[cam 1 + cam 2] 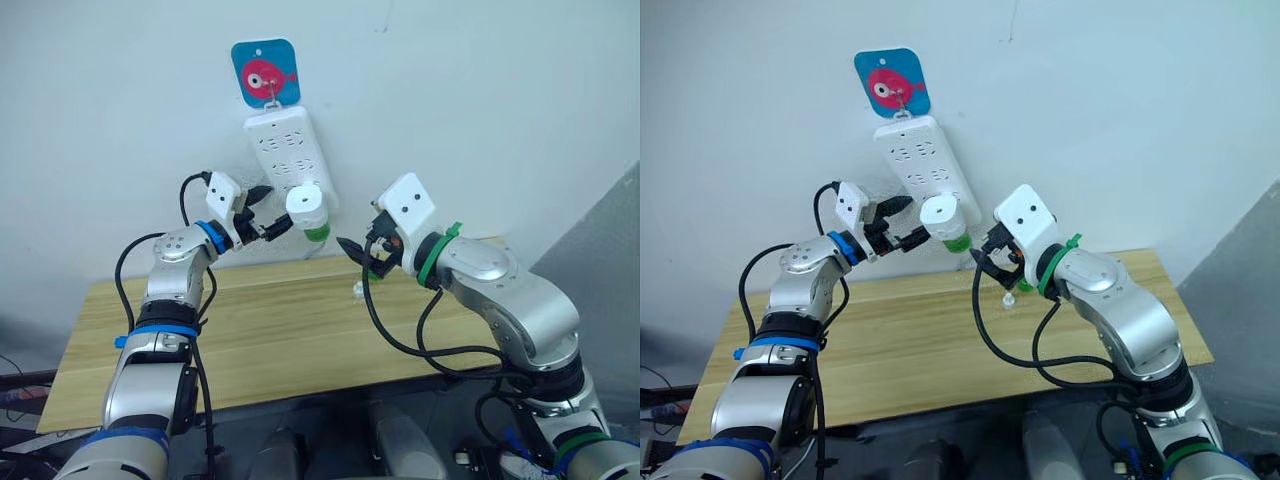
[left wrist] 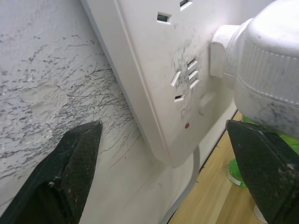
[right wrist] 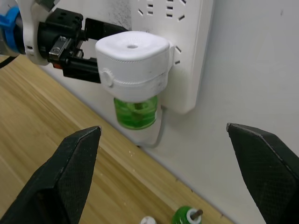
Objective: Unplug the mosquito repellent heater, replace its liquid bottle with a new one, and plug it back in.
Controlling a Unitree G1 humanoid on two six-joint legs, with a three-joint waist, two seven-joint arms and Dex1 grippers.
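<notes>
The mosquito repellent heater point(image 3: 132, 59) is plugged into the lower part of the white power strip point(image 1: 285, 150), which hangs on the wall from a hook on a blue fish sticker point(image 1: 265, 72). A green liquid bottle point(image 3: 135, 112) sits screwed into its underside.

The left gripper point(image 1: 268, 212) is right up at the heater, fingers spread wide; one finger point(image 2: 266, 172) sits by the heater body, the other out by the wall side of the strip. Whether it's actually touching the heater is hard to call from these angles. It has hold of nothing.

The right gripper point(image 1: 360, 256) hangs just beside and below the heater, jaws wide open and empty, above the wooden table point(image 1: 270, 340). Near the wall on the table stand another green bottle point(image 3: 187, 217) and a small white bit point(image 1: 358, 290).
</notes>
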